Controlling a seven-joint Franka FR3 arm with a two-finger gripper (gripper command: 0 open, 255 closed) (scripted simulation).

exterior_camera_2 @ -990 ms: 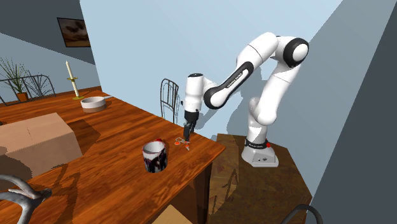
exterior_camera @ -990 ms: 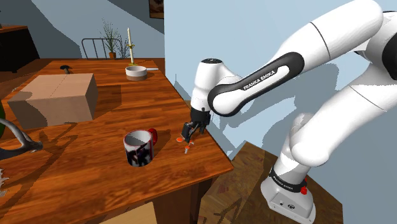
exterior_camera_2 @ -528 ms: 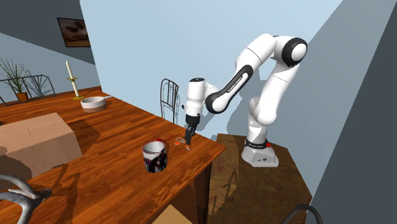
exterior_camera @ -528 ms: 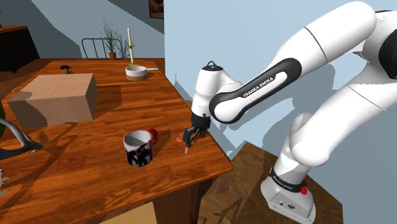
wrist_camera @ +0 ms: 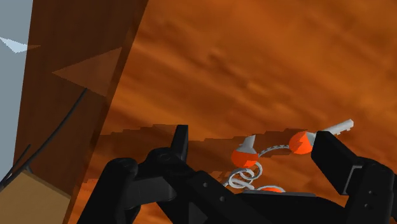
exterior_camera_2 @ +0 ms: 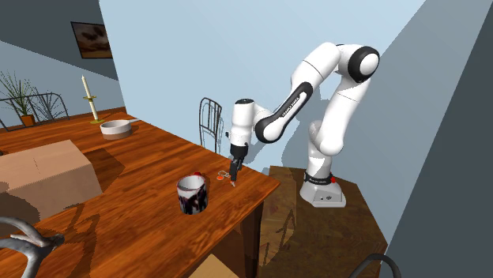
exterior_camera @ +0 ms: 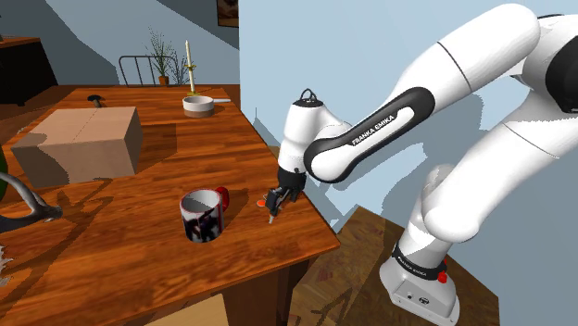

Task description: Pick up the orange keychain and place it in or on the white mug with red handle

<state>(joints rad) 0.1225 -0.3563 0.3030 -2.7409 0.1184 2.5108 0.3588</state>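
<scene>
While gripper (wrist_camera: 253, 135) gapes astride keychain (wrist_camera: 243, 156), nothing gripped: it lies splayed flat on table (exterior_camera: 111, 241); closing could pinch one end, slip, shove it toward nearby edge.

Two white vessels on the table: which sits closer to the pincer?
The mug with the red handle, just beside the pincer; the white pan sits far off by the candle.

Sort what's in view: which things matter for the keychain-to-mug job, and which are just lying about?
Job:
orange keychain, between the open jaws
white mug with red handle
gripper

Lying about:
cardboard box
white pan
candle
antler
potted plant
</scene>
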